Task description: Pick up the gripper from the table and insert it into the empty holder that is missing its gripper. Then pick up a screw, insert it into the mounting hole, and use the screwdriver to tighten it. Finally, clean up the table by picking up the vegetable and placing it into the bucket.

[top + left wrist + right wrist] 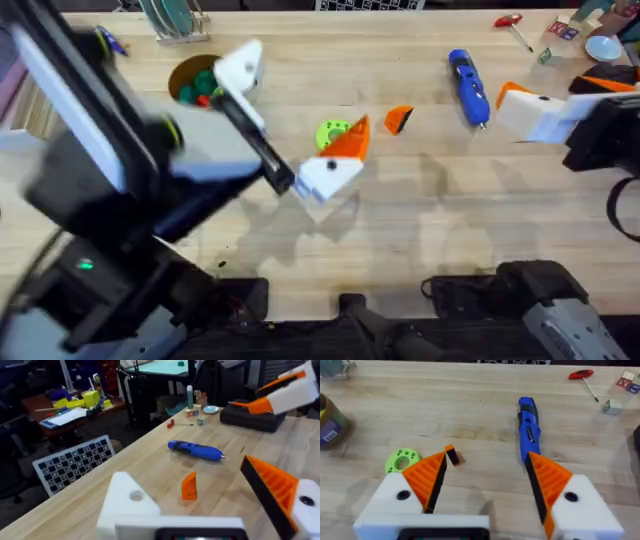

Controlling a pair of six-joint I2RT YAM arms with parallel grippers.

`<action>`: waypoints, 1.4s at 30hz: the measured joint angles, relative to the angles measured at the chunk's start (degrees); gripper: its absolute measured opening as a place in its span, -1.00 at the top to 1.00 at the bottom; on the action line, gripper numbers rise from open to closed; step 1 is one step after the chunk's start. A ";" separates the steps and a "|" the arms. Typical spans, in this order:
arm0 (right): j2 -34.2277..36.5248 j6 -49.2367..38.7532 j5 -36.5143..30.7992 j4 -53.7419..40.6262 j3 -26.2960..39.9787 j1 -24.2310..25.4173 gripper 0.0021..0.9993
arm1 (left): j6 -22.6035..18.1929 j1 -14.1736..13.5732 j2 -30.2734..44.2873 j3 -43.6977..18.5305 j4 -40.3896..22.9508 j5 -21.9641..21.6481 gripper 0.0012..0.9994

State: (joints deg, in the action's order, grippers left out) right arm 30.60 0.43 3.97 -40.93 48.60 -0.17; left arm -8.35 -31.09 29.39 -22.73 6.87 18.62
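The loose orange gripper [398, 119] [189, 486] [453, 455] lies on the wooden table, right of centre. My left gripper [295, 108] [182, 467] hovers open just left of it. One of its fingers carries an orange wedge [272, 487]; the other is the empty holder [242, 66] [131, 502], bare white with a hole. My right gripper [560, 95] [486, 456] is open at the right, an orange wedge on both fingers. The blue screwdriver [468, 87] [195, 450] [529, 427] lies beyond the loose wedge. The bucket [180, 72] [330, 422] stands at the back left, holding green and red pieces. The vegetable is out of view; the screw lies at the back left.
A lime-green disc [332, 132] [401, 460] lies under the left gripper's wedge finger. A red-handled tool [510, 22] [583, 375], toy blocks [612, 406] and a black case [250, 416] sit at the back right. A rack [175, 20] stands behind the bucket.
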 joint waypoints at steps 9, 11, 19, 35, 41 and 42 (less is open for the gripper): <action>0.01 0.01 0.00 0.00 0.00 0.00 -0.90 | 1.49 0.00 -15.17 16.44 5.64 -0.04 -0.97; -0.01 0.00 0.00 0.00 0.00 0.01 -0.90 | 1.96 0.00 -19.12 18.68 5.80 -0.40 -0.97; -0.01 0.00 0.00 0.00 0.00 -0.01 -0.90 | 4.22 1.54 -29.05 22.35 2.17 -1.93 -0.97; 0.01 0.00 0.00 0.00 0.00 0.01 -0.90 | 5.76 9.03 -29.10 22.35 -10.00 4.59 -0.97; 0.01 0.00 0.00 0.00 0.00 0.01 -0.90 | 5.76 9.03 -29.10 22.35 -9.98 4.98 -0.97; 0.01 0.00 0.00 0.00 0.00 0.00 -0.90 | 5.78 9.03 -29.08 22.35 -9.98 5.00 -0.97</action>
State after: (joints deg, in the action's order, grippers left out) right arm 30.61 0.43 3.97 -40.93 48.60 -0.17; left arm -2.57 -22.06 0.32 -0.38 -3.11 23.62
